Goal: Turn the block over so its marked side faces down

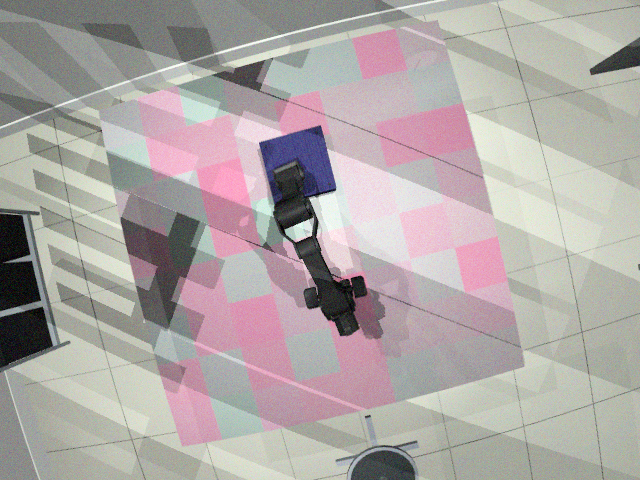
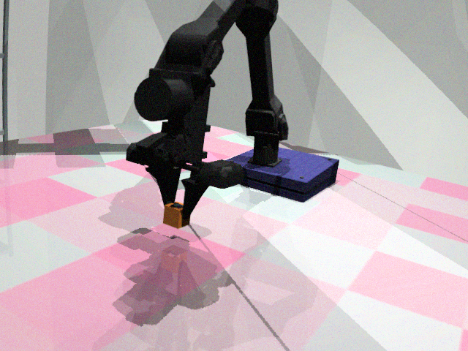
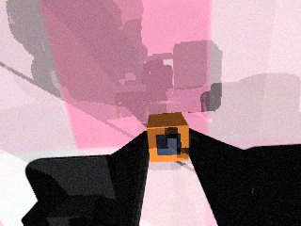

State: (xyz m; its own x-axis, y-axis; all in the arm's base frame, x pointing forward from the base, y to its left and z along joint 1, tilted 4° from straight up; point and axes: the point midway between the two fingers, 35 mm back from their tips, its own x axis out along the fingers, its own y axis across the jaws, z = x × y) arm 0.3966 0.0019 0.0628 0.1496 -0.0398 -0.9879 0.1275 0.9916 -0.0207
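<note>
The small orange block (image 2: 172, 216) (image 3: 157, 155) is held upright. Its marked side, with a dark blue-grey square, faces up toward the wrist camera. My gripper (image 2: 176, 214) (image 3: 166, 134) points down and is shut on the block, one fingertip on each of two opposite sides. In the exterior view, a gap and a reflection below the block show it a little above the checkered table (image 1: 429, 134) (image 2: 415, 272). In the top view, the arm hides the block. The block's underside is hidden.
The arm's blue base block (image 1: 305, 147) (image 2: 314, 164) sits behind the gripper. A round dark stool (image 1: 382, 465) stands beyond the table's lower edge in the top view, and a dark shelf-like frame (image 1: 38, 279) is at its left.
</note>
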